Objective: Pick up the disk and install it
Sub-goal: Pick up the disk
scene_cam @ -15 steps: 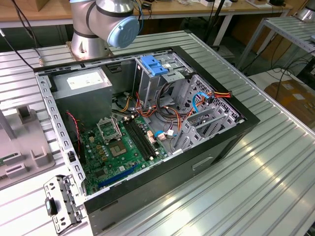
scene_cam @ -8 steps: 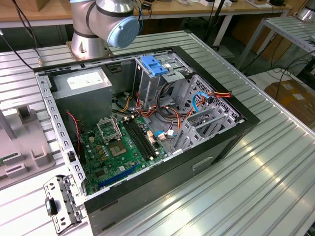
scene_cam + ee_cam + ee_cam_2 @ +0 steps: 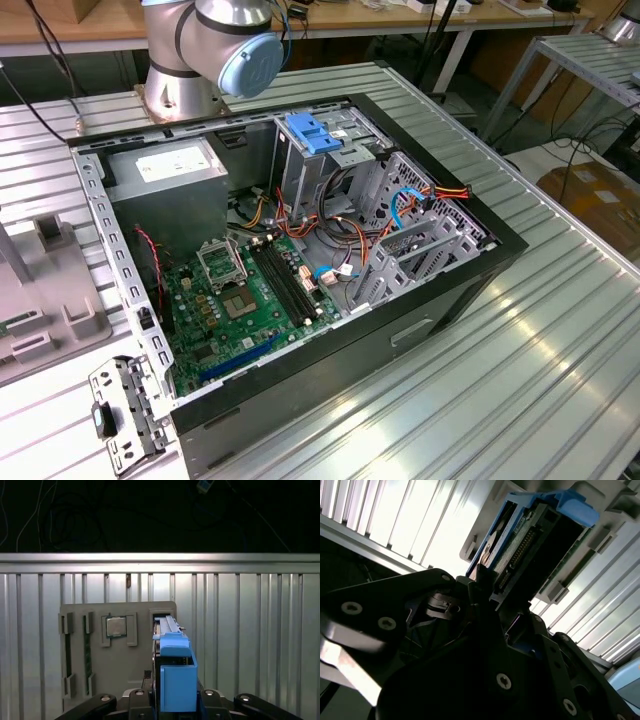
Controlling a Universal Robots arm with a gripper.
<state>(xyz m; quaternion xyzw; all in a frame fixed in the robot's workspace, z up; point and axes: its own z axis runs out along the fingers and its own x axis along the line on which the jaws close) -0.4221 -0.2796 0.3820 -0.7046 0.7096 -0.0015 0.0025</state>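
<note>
The disk [image 3: 175, 675] is held on edge in the gripper above a grey holder plate [image 3: 115, 675], its blue carrier rails facing the camera in the first wrist view. The second wrist view shows what that one hides: the disk's connector end [image 3: 535, 545], a row of pins in dark metal framed by the blue plastic. In both wrist views the gripper [image 3: 176, 702] sits right at the disk, its black body on either side of the blue carrier; it has clamped on.

The holder plate lies on a ribbed aluminium bench [image 3: 250, 630] and carries a processor chip [image 3: 116, 626] and a green memory stick [image 3: 88, 655], each in its own recess.

The exterior view shows the arm's base [image 3: 210, 50] behind an open black computer case [image 3: 480, 260] on the bench. Inside are a green motherboard [image 3: 250, 300], a grey power supply [image 3: 165, 170], a metal drive cage [image 3: 420, 230] with loose cables [image 3: 350, 240], and a light-blue bracket [image 3: 312, 132]. Wooden tables stand behind.
</note>
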